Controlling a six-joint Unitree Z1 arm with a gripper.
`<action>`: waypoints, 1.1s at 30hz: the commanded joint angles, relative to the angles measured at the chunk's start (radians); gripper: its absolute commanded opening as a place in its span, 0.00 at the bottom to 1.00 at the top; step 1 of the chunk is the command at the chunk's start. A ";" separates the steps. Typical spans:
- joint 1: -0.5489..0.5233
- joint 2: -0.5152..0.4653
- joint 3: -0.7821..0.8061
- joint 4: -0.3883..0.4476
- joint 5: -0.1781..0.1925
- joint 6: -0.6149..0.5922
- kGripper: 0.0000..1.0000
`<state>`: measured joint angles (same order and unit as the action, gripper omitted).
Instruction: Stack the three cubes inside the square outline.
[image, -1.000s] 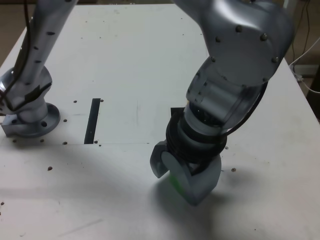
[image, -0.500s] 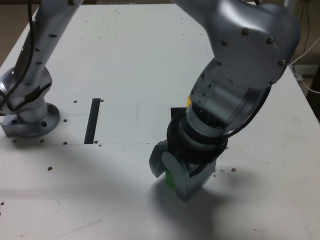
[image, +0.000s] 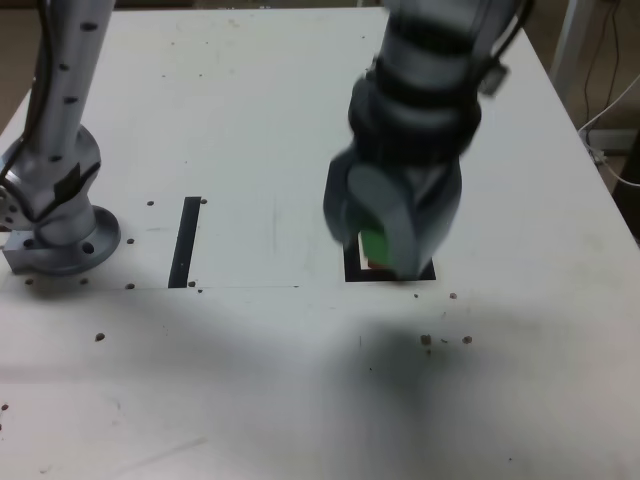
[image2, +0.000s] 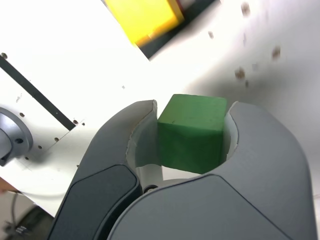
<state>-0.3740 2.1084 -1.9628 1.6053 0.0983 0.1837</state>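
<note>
The gripper (image2: 194, 105) is closed onto the green cube (image2: 192, 132), which sits between the two fingers with a side face against each. In the wrist view, the upper face of the cube and one darker side face are exposed between the fingertips. The cube is carried above the white table (image: 250, 350); a soft shadow (image: 390, 390) lies on the surface, apart from the gripper. In the exterior view, the gripper and the forward section of the arm (image: 415, 110) are blurred, and they overlap the square outline (image: 352, 265), covering much of it. The near edge and part of one side of the outline are exposed, with a portion of its white centre. A small reddish patch (image: 377, 265) shows there, just below the green cube as seen in that view. In the wrist view, the yellow cube (image2: 145, 17) is partly cut off by the frame border, beside a dark band of the outline, with a narrow red face (image2: 176, 9) adjoining it. This red face appears to belong to the red cube, although the view is too limited to confirm how the two are arranged. The straight black strip (image: 185, 242) lies between the arm base (image: 65, 245) and the outline in the exterior view.
</note>
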 joint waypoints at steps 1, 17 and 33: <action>0.050 -0.035 0.013 0.032 -0.013 -0.009 0.19; 0.298 -0.055 0.064 0.031 -0.110 -0.090 0.19; 0.297 -0.007 0.047 0.030 -0.138 -0.110 0.19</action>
<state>-0.0765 2.0907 -1.9087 1.6051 -0.0397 0.0711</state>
